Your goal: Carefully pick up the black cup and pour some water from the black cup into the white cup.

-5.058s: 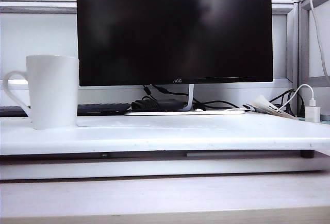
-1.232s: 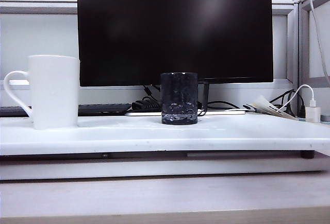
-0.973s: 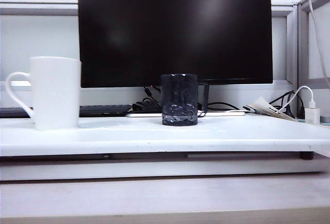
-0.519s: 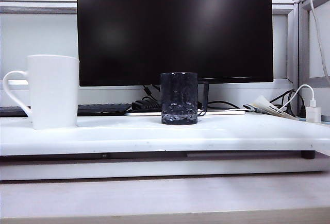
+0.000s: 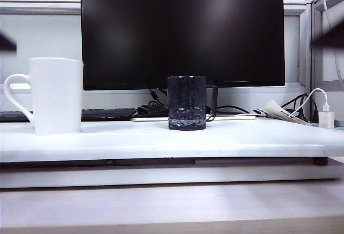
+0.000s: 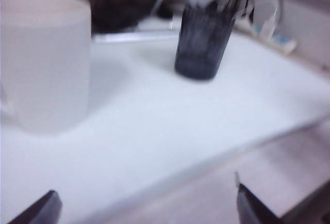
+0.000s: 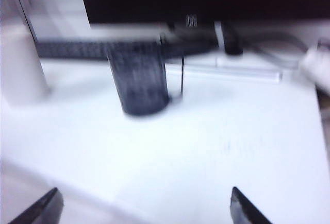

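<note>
The black cup (image 5: 186,103), flecked grey near its base, stands upright mid-platform in front of the monitor. The white cup (image 5: 56,95) stands at the left with its handle pointing left. No water shows. My left gripper (image 6: 147,204) is open and empty, hovering back from the platform's front edge, with the white cup (image 6: 44,59) near and the black cup (image 6: 201,41) farther off. My right gripper (image 7: 144,204) is also open and empty, short of the black cup (image 7: 138,77). In the exterior view only dark blurs at both side edges show.
A white raised platform (image 5: 242,140) bears both cups. Behind them stand a large dark monitor (image 5: 183,29), a keyboard (image 5: 107,114), a black power brick with cables (image 5: 161,108) and a white charger (image 5: 325,118) at the right.
The black cup, absent five seconds ago, has stood still over the last second. Dark blurs have now come in at the left and right edges of the exterior view.
</note>
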